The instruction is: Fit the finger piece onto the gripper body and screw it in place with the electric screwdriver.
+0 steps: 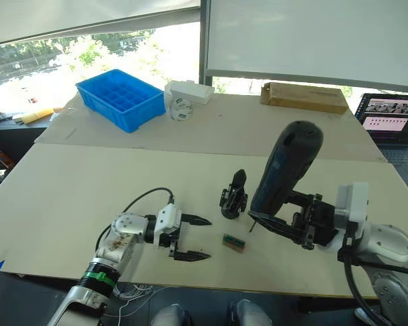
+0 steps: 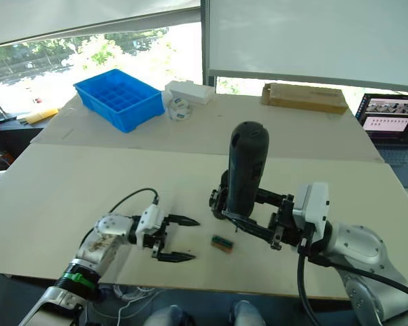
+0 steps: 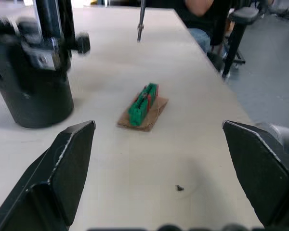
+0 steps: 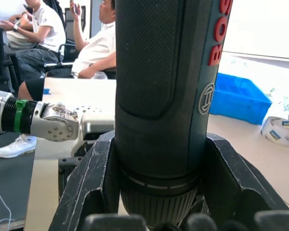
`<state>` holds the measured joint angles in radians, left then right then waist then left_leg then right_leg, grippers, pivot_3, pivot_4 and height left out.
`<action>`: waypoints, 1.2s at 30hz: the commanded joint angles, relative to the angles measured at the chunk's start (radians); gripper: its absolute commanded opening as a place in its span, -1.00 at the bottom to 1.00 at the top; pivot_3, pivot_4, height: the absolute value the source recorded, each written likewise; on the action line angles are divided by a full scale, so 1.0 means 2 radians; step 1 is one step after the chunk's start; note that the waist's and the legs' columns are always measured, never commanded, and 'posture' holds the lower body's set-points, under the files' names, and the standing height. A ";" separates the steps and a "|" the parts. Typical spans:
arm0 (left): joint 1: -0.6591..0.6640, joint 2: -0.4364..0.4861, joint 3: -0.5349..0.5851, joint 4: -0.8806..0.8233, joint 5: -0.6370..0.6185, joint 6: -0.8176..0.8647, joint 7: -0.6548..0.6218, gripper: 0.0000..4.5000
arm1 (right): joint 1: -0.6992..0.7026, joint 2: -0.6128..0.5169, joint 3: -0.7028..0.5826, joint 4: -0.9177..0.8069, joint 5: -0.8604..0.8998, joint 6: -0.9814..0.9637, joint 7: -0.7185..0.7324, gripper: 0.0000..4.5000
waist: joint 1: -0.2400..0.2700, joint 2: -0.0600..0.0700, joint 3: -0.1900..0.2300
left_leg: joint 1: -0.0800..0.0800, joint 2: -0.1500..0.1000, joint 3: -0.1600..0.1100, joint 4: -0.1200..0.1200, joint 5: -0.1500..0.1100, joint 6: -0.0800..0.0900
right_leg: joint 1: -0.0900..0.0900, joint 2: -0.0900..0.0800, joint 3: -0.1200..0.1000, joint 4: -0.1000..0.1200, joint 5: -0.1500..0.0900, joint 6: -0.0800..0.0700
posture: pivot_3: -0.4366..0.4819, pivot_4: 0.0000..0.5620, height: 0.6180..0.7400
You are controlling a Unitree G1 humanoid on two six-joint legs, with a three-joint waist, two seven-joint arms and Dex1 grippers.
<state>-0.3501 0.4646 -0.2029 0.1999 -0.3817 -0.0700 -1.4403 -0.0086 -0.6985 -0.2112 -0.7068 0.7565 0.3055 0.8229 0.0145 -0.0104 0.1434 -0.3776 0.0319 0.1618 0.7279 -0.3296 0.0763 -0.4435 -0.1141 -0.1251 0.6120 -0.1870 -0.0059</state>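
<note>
The right gripper (image 1: pixel 285 221) jaws clamp the electric screwdriver (image 1: pixel 286 167) upright. The left gripper (image 1: pixel 190 238) jaws stand spread and empty, the gripper body (image 1: pixel 234 195) just beyond them on the tabletop (image 1: pixel 88 197).

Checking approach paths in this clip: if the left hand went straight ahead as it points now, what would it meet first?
Probably the small green-and-tan block, lying between the open left hand's fingers' line; the gripper body stands off to one side.

Left gripper (image 1: pixel 196 238) rests low over the table, its two black fingers spread wide apart. Right gripper (image 1: pixel 285 219) reaches inward, fingers clamped around the upright screwdriver (image 1: pixel 285 166).
</note>
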 commanded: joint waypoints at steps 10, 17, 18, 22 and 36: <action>-0.030 0.015 0.076 -0.130 -0.115 0.147 0.055 1.00 | -0.086 -0.056 -0.099 -0.004 0.128 0.059 -0.061 -0.15 | -0.001 0.001 0.001 | 0.000 0.000 0.000 0.000 0.000 0.000 | 0.000 0.002 0.000 0.000 0.000 0.000 | -0.05 -0.47 1.00; -0.065 0.004 0.107 -0.144 -0.153 0.211 0.111 1.00 | -0.158 -0.059 -0.089 0.028 0.163 0.088 -0.103 -0.15 | -0.001 0.001 0.001 | 0.001 0.000 0.001 0.000 0.000 0.000 | 0.001 0.003 0.000 0.000 0.000 0.001 | -0.05 -0.47 1.00; -0.071 0.000 0.109 -0.143 -0.153 0.213 0.119 1.00 | -0.171 -0.056 -0.084 0.034 0.162 0.092 -0.108 -0.15 | -0.001 0.001 0.001 | 0.001 0.000 0.001 0.000 0.000 0.000 | 0.001 0.003 0.000 0.000 0.000 0.001 | -0.05 -0.47 1.00; -0.085 -0.006 0.106 -0.136 -0.143 0.213 0.132 1.00 | -0.212 -0.039 -0.060 0.053 0.156 0.100 -0.123 -0.15 | -0.002 0.001 0.001 | 0.001 -0.001 0.002 0.000 0.000 0.000 | 0.001 0.004 0.000 0.000 0.000 0.001 | -0.05 -0.47 1.00; -0.075 0.000 0.087 -0.074 -0.049 0.149 0.138 1.00 | -0.250 0.005 0.005 0.106 0.086 0.090 -0.095 -0.15 | -0.004 0.001 0.001 | 0.001 -0.001 0.003 -0.001 0.001 -0.001 | 0.000 0.005 0.000 0.000 0.000 0.001 | -0.05 -0.47 1.00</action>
<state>-0.5027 0.4567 -0.0231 0.0580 -0.4926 0.2588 -1.1512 -0.4874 -0.6935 -0.1875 -0.4779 0.9351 0.5128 0.6239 0.0075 -0.0077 0.1457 -0.3750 0.0301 0.1685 0.7265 -0.3283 0.0742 -0.4429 -0.1045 -0.1255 0.6125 -0.1865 -0.0036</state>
